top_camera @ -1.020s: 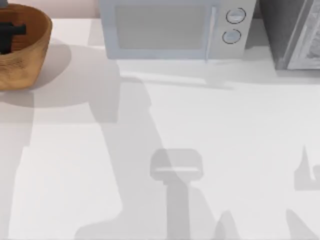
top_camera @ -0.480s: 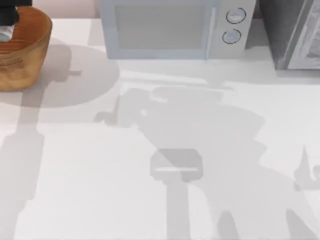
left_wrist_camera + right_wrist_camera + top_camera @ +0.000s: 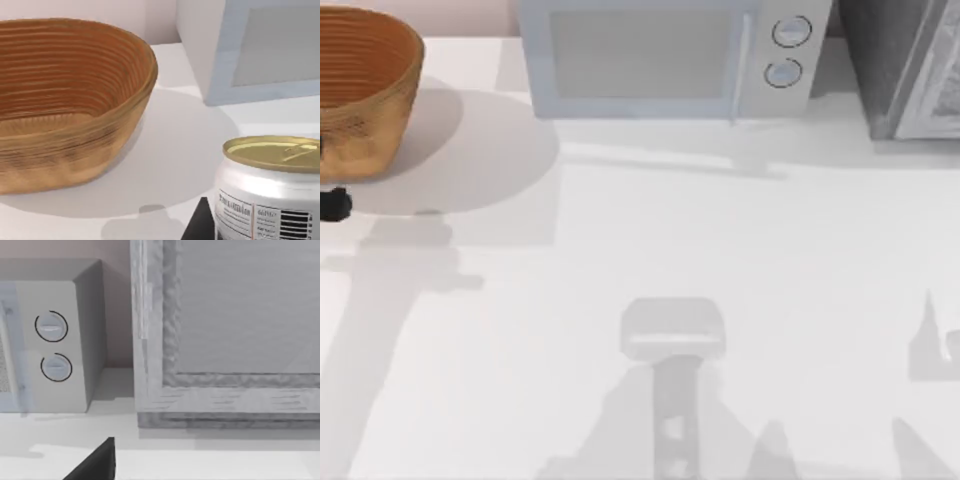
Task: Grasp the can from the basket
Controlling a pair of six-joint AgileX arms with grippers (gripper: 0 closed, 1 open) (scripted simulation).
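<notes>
A small black part of the left gripper (image 3: 332, 204) is seen at the top view's far left edge, just in front of the basket (image 3: 365, 85), over the table. In the left wrist view, the can (image 3: 270, 187) sits very close to the camera with 1 dark finger (image 3: 200, 225) against its side; the can appears clamped by the left gripper, outside the basket and beside it.

The can is a cylinder with a pale gold, ridged top bearing a pull-tab shape, a silvery shoulder, and a white label panel with small print and a barcode. The basket is a round wicker bowl, with orange-brown ribbed coils inside and tan, rougher outer walls; its interior is seen bare.

The right gripper (image 3: 92, 462) is noted as a dark wedge in the right wrist view; whether its fingers are apart or together cannot be told.

The table (image 3: 720, 260) is flat and white, crossed by grey shadows. A pale microwave (image 3: 660, 55) with 2 round dials stands at the back, and a grey textured cabinet (image 3: 910, 65) stands at its right. The wall behind is pinkish-beige.
</notes>
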